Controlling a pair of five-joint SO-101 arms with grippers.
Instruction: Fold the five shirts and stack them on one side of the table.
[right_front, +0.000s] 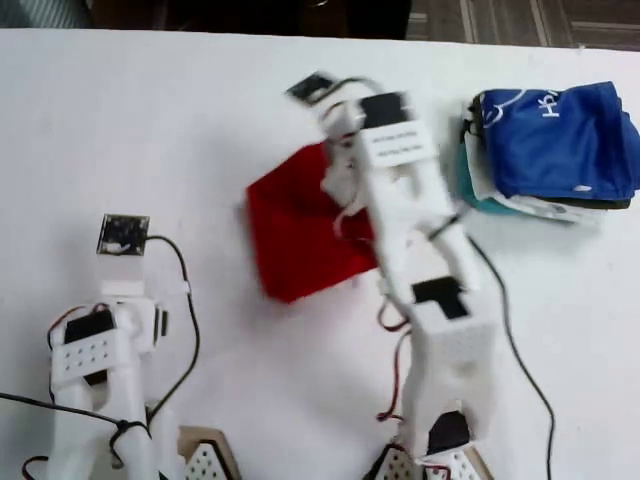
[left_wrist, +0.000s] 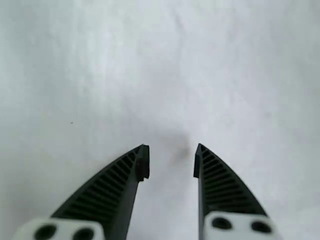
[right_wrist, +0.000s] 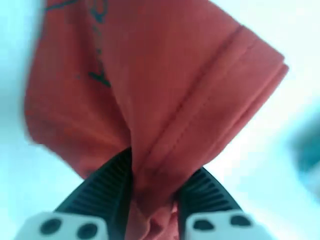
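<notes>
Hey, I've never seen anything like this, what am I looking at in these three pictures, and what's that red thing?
These are two white robot arms at a white table. One picture looks down from above. The other two come from cameras on each arm's wrist, so you see its own hand up close. The left hand is open over bare table, holding nothing. The right hand is shut on a red shirt, pinching a bunch of its cloth. Off to the right arm's side lies a stack of folded shirts, blue on top.
</notes>
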